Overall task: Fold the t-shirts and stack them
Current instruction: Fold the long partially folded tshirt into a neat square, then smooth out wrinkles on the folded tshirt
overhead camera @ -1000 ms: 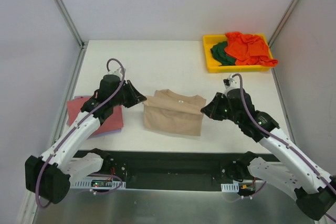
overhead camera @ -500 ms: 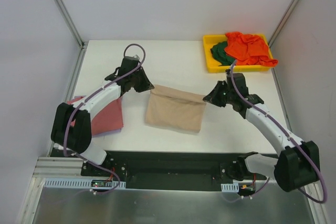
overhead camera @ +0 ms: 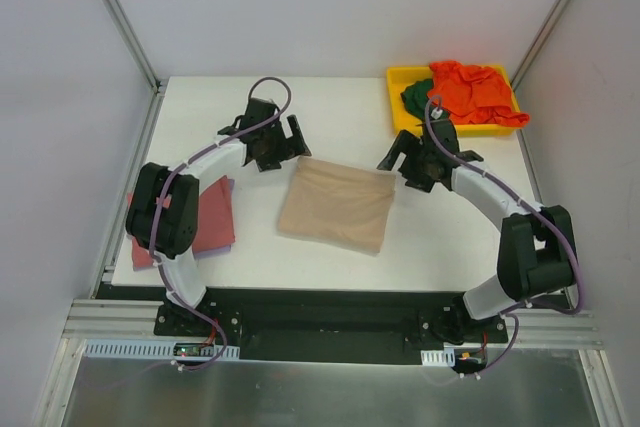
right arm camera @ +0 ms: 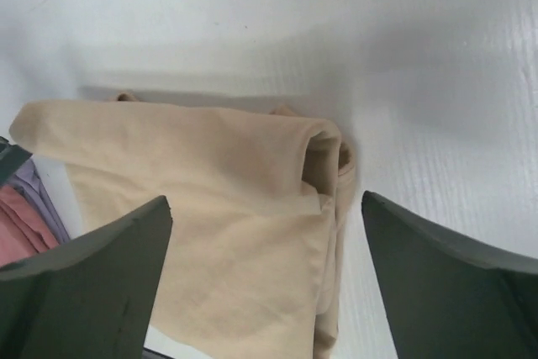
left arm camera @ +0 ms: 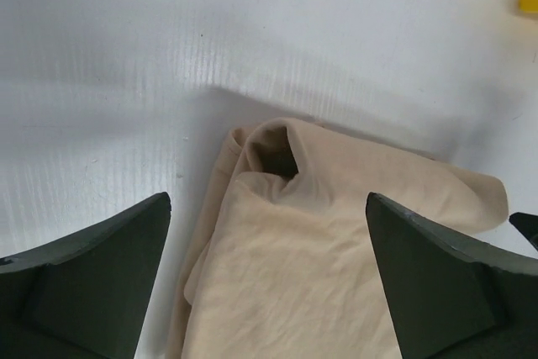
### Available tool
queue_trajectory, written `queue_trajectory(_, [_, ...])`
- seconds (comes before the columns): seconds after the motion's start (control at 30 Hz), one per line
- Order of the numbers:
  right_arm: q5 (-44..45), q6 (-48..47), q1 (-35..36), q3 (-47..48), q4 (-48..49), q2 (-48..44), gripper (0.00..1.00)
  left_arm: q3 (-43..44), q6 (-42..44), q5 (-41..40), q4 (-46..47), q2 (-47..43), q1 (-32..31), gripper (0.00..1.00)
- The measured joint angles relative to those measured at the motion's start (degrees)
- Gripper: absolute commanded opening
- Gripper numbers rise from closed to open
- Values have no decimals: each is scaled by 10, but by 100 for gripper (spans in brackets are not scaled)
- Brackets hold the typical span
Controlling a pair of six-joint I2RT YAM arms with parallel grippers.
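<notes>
The tan t-shirt (overhead camera: 335, 204) lies folded flat on the desk (overhead camera: 330, 112). Left claw (overhead camera: 283, 150) and right claw (overhead camera: 403, 169) hover at its far corners, jaws apart and empty, probably because the fold is laid.

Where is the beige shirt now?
In the top view, the beige shirt lies folded mid-table, its far edge between the left tool and right tool, right of the red shirt.
</notes>
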Motion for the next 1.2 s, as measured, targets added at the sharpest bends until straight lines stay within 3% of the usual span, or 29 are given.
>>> queue_trajectory(0.23, [17,-31,38,2,-30,-69,96,-41,0,0,1,-96,-11,99])
queue_trajectory(0.43, [-87,-6,111,-99,40,-162,96,-70,1,13,18,-157,-69,99])
queue_trajectory(0.7, [-100,28,203,-126,67,-140,96,-31,-3,36,24,-35,-80,99])
queue_trajectory(0.93, [-88,29,202,-138,82,-85,96,60,-5,35,27,98,-80,99])
queue_trajectory(1.2, [-93,14,168,-138,91,-8,96,86,-9,18,-2,120,-74,99])
